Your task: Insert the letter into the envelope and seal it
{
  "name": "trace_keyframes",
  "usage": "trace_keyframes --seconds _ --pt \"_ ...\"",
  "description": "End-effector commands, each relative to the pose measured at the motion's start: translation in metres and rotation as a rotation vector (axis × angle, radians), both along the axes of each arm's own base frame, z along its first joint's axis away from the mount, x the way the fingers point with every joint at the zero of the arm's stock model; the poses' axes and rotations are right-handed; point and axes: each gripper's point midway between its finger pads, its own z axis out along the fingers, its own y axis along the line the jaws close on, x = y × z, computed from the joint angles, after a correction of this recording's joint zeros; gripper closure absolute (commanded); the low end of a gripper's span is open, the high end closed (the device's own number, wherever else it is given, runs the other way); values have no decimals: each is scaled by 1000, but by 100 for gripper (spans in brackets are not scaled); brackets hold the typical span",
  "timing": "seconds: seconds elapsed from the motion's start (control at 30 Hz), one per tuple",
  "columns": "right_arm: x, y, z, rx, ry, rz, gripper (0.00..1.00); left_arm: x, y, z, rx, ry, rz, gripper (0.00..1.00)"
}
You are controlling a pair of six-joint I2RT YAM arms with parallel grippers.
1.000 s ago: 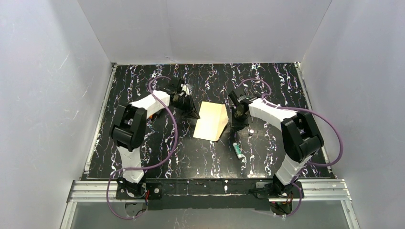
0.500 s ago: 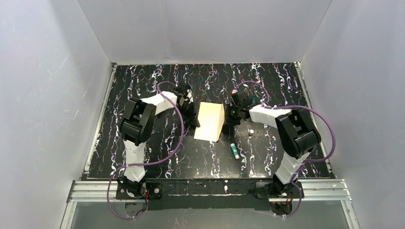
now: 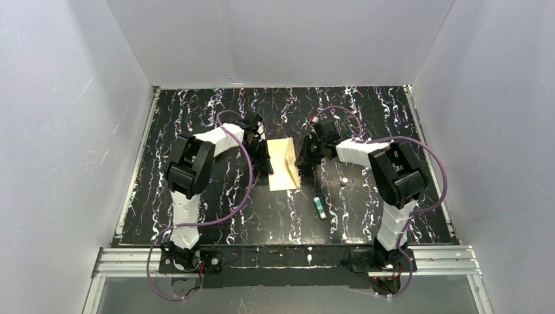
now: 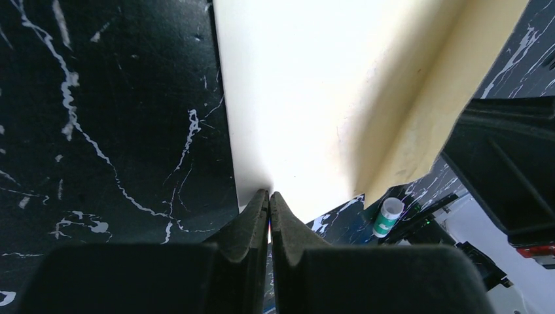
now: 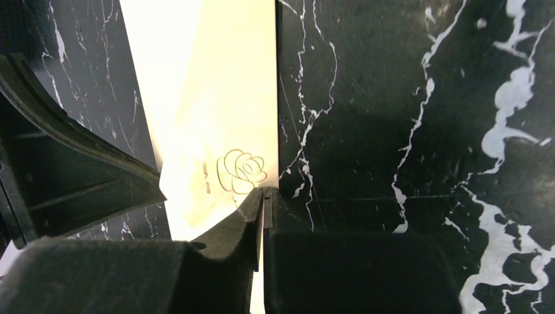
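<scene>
The envelope (image 3: 281,165) lies on the bench (image 3: 216,196) between the two sets of jaws. Its flap (image 3: 292,163), on the right jaws' side, is lifted and leans toward the left jaws. The letter does not show on its own. I judge it is already inside, so sealing is the step in hand. The left jaws are pressed together on the envelope's edge and the right jaws are closed on the flap's edge, with paper in the slit of each.

This is light, thin paper. It should crease rather than resist, slide easily on the smooth bench, and tear if the two grips pull against each other. The edges are the only place to pinch it: one to anchor it, the other to lead the flap over.

The overhead view gives the layout and a glue stick (image 3: 320,207) lying near the right jaws. The right wrist view misses that stick, but it alone shows a rose print (image 5: 241,171) just beyond its jaws. Only the left wrist view shows the flap raised off the pale face.
</scene>
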Motion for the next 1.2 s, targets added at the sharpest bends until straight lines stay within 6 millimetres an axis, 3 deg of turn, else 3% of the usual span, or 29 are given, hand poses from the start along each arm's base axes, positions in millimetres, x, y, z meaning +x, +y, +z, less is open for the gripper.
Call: trace_keyframes --seconds 0.0,0.2,0.4,0.73,0.97,1.07,1.17 --pt "15 1 8 -57 -38 11 85 -6 11 -16 73 27 -14 96" --pt "16 6 12 -229 -108 78 72 -5 10 -18 74 32 -10 96" --pt "9 11 -1 -474 -146 138 63 -5 8 -20 65 42 6 96" --pt "-7 4 -22 -615 -99 162 68 0 0 -11 19 40 15 96" --pt "-31 0 -54 -608 -22 220 77 3 -3 -8 -23 53 39 96" --pt "-42 -11 -68 -649 31 232 78 10 -8 2 -80 39 53 96" --pt "-52 -23 -79 -701 87 224 76 22 -20 27 -179 2 55 95"
